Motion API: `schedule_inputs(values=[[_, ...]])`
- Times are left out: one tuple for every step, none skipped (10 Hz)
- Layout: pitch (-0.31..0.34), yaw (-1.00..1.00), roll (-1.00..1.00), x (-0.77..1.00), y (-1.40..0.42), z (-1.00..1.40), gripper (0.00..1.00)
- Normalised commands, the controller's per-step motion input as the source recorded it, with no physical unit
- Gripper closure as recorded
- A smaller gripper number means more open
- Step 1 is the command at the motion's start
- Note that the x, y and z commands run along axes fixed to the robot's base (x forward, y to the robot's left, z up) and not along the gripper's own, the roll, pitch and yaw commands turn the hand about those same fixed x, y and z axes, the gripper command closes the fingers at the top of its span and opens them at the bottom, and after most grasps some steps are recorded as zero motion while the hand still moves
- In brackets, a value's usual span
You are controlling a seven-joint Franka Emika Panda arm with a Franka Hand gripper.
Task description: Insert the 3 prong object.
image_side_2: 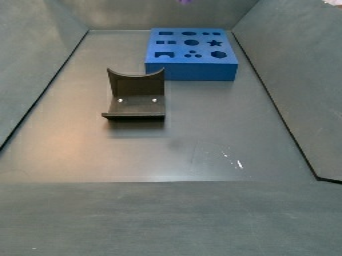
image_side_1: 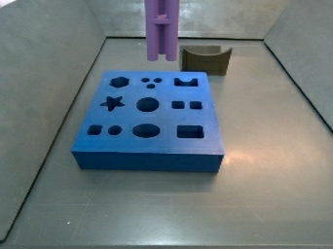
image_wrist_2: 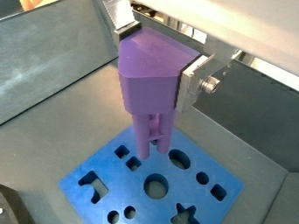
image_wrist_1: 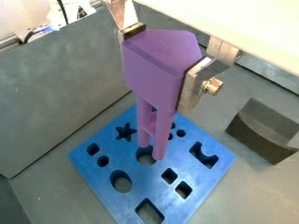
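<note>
A light-purple plastic 3 prong object [image_wrist_1: 156, 70] of parallel vertical rods is being held upright by the gripper [image_wrist_1: 163, 52], its silver finger plates [image_wrist_1: 195, 84] being pressed against the piece's broad upper body in both wrist views. The rods are being suspended over the flat blue block [image_side_1: 154, 117] with shaped cut-outs, their tips [image_wrist_2: 147, 144] hanging near a cluster of small round holes; whether they are touching cannot be told. To the right in a side view, a brown curved block [image_side_1: 205, 59] is sitting apart on the grey floor [image_side_1: 260, 117]
</note>
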Motion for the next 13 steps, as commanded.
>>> schedule_inputs(values=[[0.000, -0.79, 0.05, 0.21, 0.19, -0.08, 1.00], [0.000, -0.91, 0.08, 0.09, 0.07, -0.09, 1.00], [0.000, -0.96, 0.05, 0.08, 0.05, -0.06, 1.00], [0.000, -0.95, 0.03, 0.08, 0.08, -0.16, 1.00], [0.000, -0.95, 0.02, 0.07, 0.09, -0.16, 1.00], [0.000, -0.96, 0.02, 0.07, 0.09, -0.18, 1.00], [0.000, -0.90, 0.02, 0.04, 0.15, -0.19, 1.00], [0.000, -0.61, 0.02, 0.00, 0.43, -0.25, 1.00], [0.000, -0.43, 0.00, 0.00, 0.60, -0.26, 1.00], [0.000, -0.40, 0.00, -0.07, 0.63, -0.25, 1.00], [0.000, -0.45, 0.00, -0.10, 0.57, -0.24, 1.00], [0.000, -0.68, 0.02, -0.08, 0.35, -0.23, 1.00], [-0.017, -0.89, 0.04, -0.06, 0.15, -0.22, 1.00]])
